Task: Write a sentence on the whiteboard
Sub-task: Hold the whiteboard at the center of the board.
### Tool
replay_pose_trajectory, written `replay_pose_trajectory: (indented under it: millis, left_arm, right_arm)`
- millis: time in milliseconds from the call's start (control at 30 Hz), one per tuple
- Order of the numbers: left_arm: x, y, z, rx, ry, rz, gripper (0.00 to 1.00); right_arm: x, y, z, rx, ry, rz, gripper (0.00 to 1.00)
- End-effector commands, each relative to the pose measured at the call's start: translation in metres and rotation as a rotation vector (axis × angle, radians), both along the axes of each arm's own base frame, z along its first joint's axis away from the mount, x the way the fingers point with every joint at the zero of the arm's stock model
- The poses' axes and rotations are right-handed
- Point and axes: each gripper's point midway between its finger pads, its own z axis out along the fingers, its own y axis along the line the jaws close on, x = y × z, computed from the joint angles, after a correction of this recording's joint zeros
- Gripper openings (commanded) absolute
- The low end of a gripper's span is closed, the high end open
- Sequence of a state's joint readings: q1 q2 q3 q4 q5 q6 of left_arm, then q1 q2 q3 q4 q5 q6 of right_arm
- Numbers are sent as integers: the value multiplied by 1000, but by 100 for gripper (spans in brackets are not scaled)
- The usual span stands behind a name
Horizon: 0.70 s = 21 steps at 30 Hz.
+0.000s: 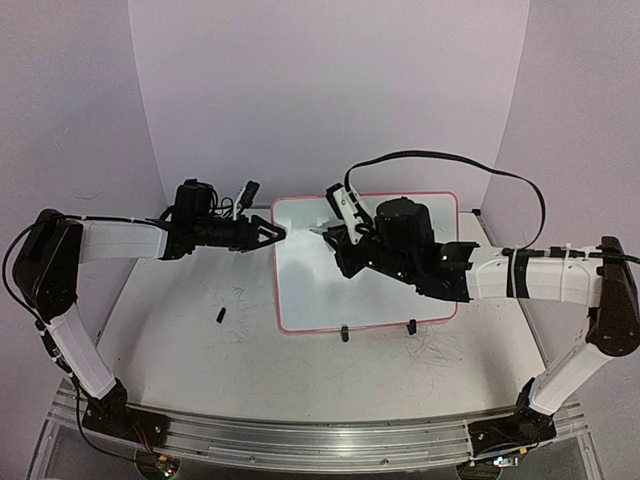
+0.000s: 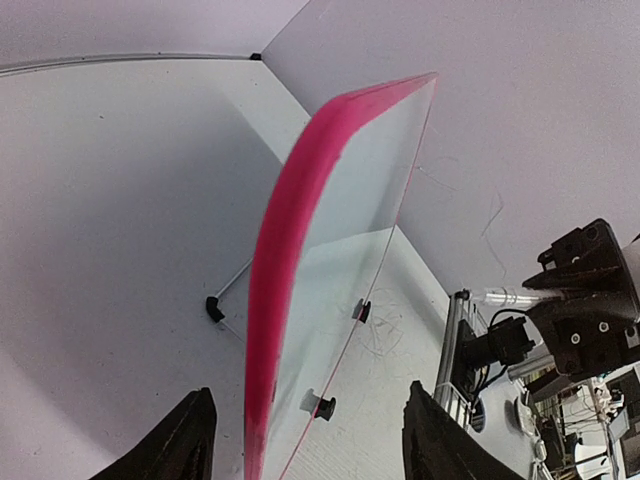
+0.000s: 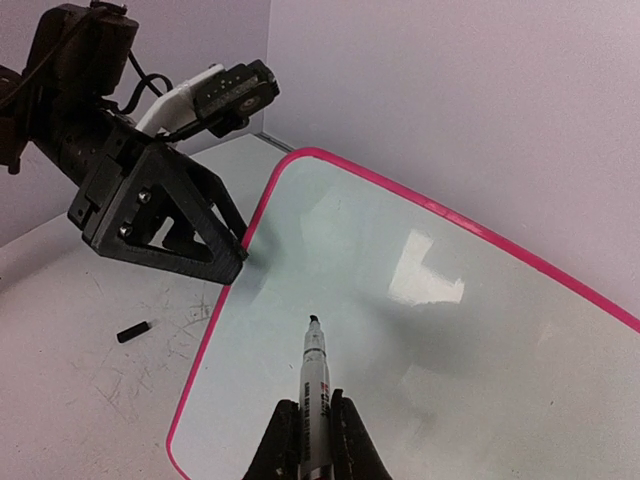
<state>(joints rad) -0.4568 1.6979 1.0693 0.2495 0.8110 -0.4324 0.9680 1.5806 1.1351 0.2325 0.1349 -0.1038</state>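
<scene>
Left gripper, jaws spread astride the rim of the blank whiteboard, should clamp firmly before the right gripper, pinching a marker, lowers its tip.

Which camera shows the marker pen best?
The right wrist view: the marker sits large in front, held in the right hand, tip pointing at the whiteboard. The top view shows only a pale sliver; the left wrist view shows it small and far.
</scene>
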Motion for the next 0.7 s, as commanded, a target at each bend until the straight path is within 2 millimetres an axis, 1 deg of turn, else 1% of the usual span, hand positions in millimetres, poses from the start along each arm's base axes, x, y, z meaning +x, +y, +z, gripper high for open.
replay_pose_trajectory:
  millis: [0,167,267,400,533,667]
  left_arm:
    - [-7,6,19,-37,-100,-15,62]
    - [-8,5,20,-48,-109,-25,52]
    - [-7,4,22,-51,-121,-35,48]
    - [-6,1,19,-52,-121,-52,36]
    - [-6,1,16,-51,-123,-63,34]
    - [-6,0,15,-51,-124,-69,27]
  right_arm:
    - [-12,23,21,49,-44,85,0]
    - [-19,40,10,24,-43,116,0]
    - [-17,44,7,14,-47,91,0]
    - [-16,50,1,1,-47,85,0]
    - [-16,55,-3,-9,-48,88,0]
    - [-15,65,-10,-21,-48,93,0]
